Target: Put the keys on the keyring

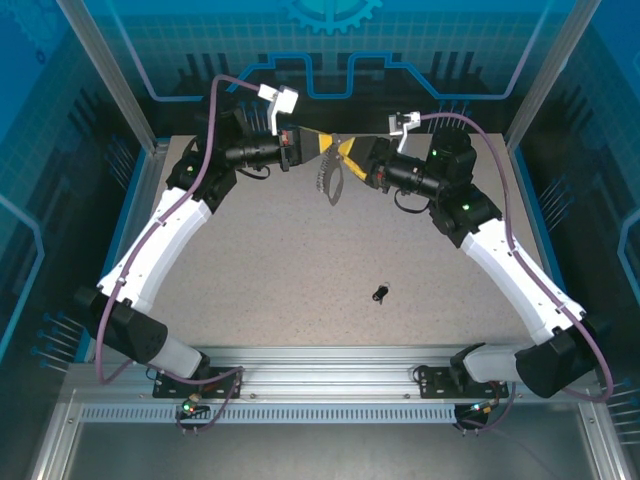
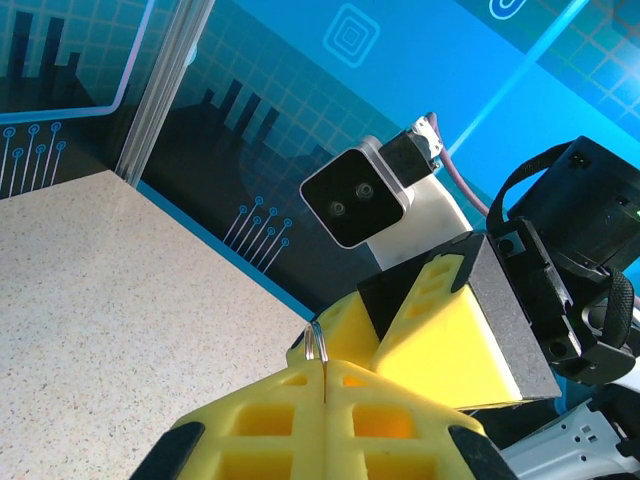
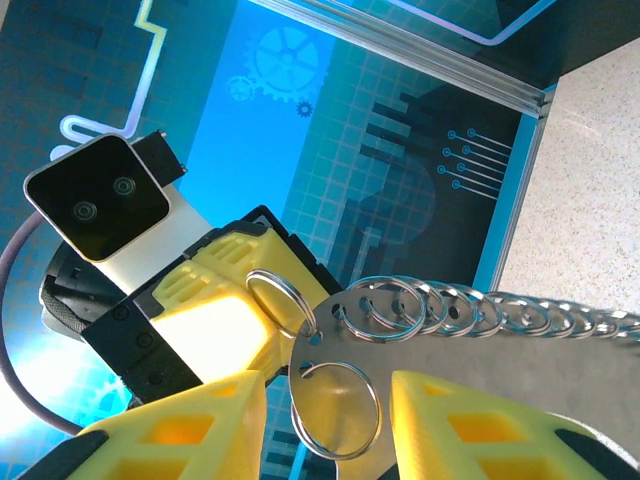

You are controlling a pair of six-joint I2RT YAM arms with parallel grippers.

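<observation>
Left gripper point(image 2: 323, 372) was pressed shut, pinching the keyring point(image 3: 470, 365) by its end ring point(image 3: 278, 298). In the left wrist view just a sliver of wire poked out btw the yellow pads point(image 2: 270, 415). Right gripper point(image 3: 327, 400) sat nose to nose w/ it, jaws spread, and the keyring's grey plate was in the gap. One pad clearly wasn't touching it. Tbh I couldn't tell if the other pad rested on the plate or was just in front of it. So afaict the whole thing hung off the left side, up over the far middle of the table point(image 1: 300, 260), w/ its row of small silvery rings trailing along one edge

Keys point(image 1: 380, 293) were nowhere near: lying on the table by themselves, well apart from both grippers, closer to the arm bases and a bit right of centre

My read: this was the prep step, i.e. getting the keyring held steady, no key threaded yet. Next move imo calls for the right arm to close on the keyring up where it is, while the keys stay on the table. Grabbing that tiny black cluster later needs a careful low pinch bc it's small and sits flat. Then one arm has to carry it up to a ring while the other holds firm
</observation>
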